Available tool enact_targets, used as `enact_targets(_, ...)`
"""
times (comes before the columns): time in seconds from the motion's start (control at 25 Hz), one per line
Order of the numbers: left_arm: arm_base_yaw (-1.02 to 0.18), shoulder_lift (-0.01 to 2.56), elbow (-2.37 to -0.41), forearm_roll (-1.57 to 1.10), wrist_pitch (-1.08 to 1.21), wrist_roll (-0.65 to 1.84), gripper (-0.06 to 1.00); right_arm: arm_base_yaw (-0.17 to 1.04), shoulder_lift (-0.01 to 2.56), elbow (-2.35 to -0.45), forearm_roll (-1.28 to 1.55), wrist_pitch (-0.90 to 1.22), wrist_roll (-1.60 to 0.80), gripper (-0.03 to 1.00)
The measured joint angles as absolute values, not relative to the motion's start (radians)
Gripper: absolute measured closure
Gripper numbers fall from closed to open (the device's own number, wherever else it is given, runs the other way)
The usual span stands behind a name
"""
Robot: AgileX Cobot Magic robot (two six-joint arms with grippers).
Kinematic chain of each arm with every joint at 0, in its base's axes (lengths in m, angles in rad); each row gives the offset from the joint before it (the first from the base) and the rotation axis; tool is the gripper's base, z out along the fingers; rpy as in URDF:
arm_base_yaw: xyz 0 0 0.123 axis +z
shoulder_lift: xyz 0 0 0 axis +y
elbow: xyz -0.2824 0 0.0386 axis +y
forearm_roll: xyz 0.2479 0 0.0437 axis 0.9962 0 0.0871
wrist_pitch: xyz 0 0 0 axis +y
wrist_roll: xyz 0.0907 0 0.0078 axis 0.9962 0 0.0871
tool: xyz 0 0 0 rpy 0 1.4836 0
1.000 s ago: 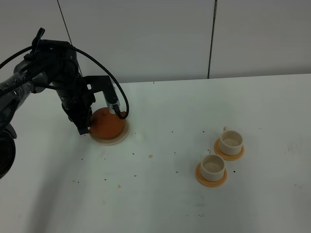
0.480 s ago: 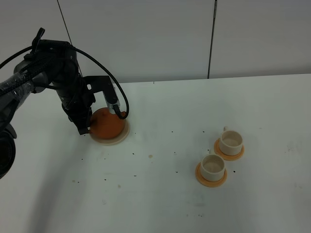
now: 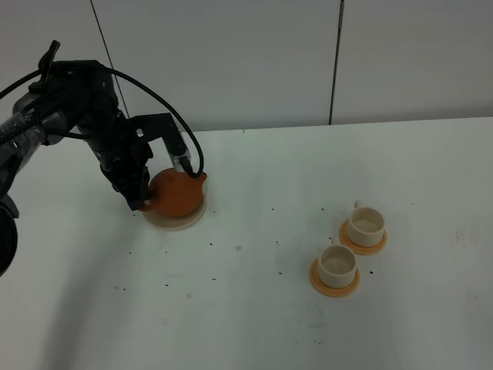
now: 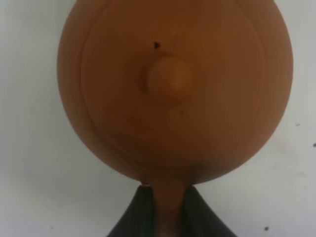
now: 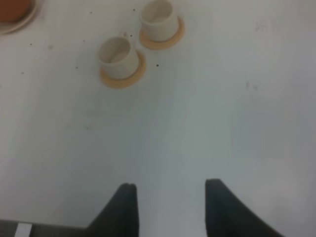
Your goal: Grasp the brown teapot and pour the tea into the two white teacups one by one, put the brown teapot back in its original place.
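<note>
The brown teapot point(image 3: 176, 194) hangs just above its cream saucer point(image 3: 182, 223) at the left of the table. My left gripper point(image 3: 144, 203) is shut on its loop handle. In the left wrist view the teapot point(image 4: 170, 84) fills the frame, lid knob up, with the handle pinched by the gripper point(image 4: 168, 195). The two white teacups point(image 3: 365, 224) point(image 3: 337, 264) stand on orange coasters at the right. My right gripper point(image 5: 170, 197) is open and empty, over bare table, well short of the cups point(image 5: 118, 56) point(image 5: 159, 19).
Small dark specks and a tan stain point(image 3: 239, 248) dot the white table point(image 3: 254, 324). A wall with panel seams point(image 3: 337, 62) closes the far side. The left arm's black cable point(image 3: 166, 108) loops above the teapot.
The left arm has risen a little and carried the teapot up off the saucer, its spout now showing toward the right. The cups have not moved.
</note>
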State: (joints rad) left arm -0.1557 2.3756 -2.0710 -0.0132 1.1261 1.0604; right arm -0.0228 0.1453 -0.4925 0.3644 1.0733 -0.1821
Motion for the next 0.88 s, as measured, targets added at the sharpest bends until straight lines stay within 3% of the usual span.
enact_targets(0.88, -0.178, 2.316, -2.07, -0.034, 1.152, 1.088, 0.78, -0.023, 0.145, -0.493, 0.378, 1.073, -0.182, 0.65)
